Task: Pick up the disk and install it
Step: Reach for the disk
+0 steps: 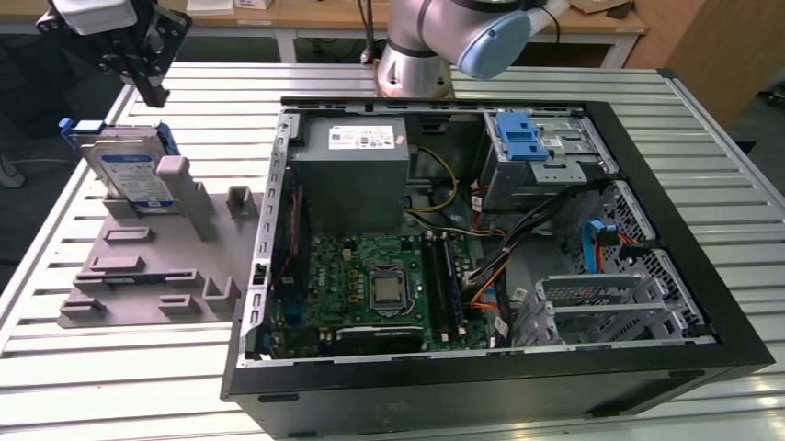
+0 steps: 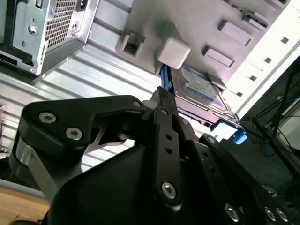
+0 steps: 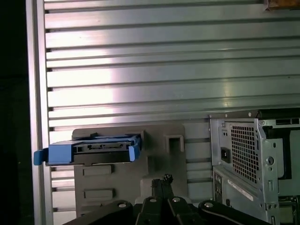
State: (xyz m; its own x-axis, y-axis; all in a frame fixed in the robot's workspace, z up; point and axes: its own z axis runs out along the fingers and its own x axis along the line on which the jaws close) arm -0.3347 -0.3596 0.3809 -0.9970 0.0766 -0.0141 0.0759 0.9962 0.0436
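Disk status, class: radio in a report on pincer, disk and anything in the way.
Pincer shut, empty, above disk. Disk upright in grey holder, outside computer case. Holder post stands beside disk.

Probably a robotics lab: robot arm (image 1: 415,55) on a slatted aluminium bench (image 1: 723,138) beside an opened computer case (image 1: 491,395).

Bright even light; glare bands across ribbed table (image 3: 140,89); shadows soft.

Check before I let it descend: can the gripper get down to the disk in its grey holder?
Probably yes. The gripper hangs above the disk, whose top edge stands free of the grey holder, with nothing between them.
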